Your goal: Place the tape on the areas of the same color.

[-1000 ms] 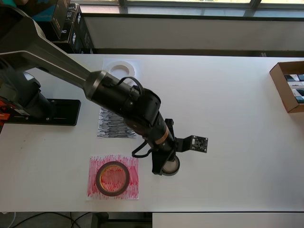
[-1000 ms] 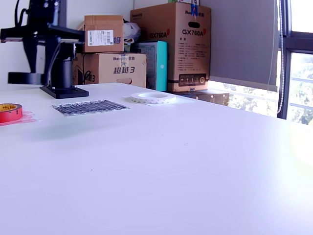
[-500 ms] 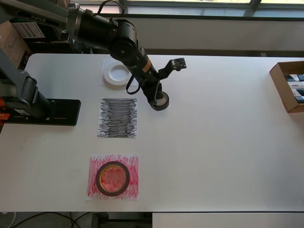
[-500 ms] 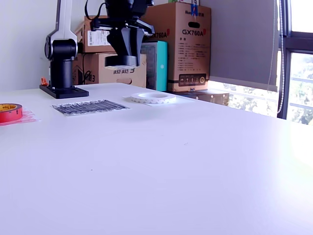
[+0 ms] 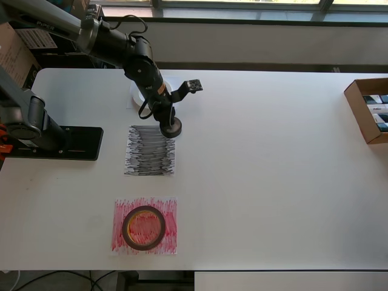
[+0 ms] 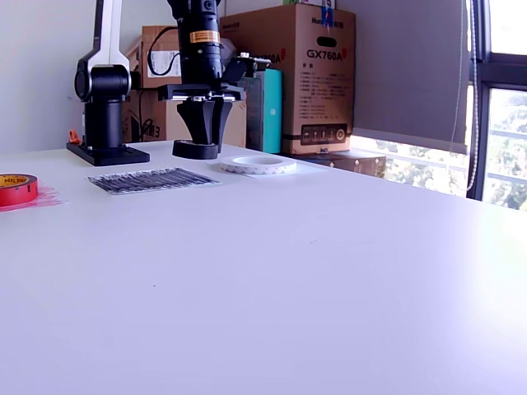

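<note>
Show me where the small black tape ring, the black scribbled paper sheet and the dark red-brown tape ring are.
small black tape ring (image 5: pixel 171 128), overhead view, on its outer rim.
black scribbled paper sheet (image 5: pixel 149 154), overhead view, on the sheet's middle.
dark red-brown tape ring (image 5: pixel 127 233), overhead view, on its left band.

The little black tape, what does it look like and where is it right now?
The black tape roll is a small dark ring, lying flat and level. The gripper is shut on it, holding it at the black scribbled sheet's upper right corner in the overhead view. Whether it touches the sheet is unclear.
</note>
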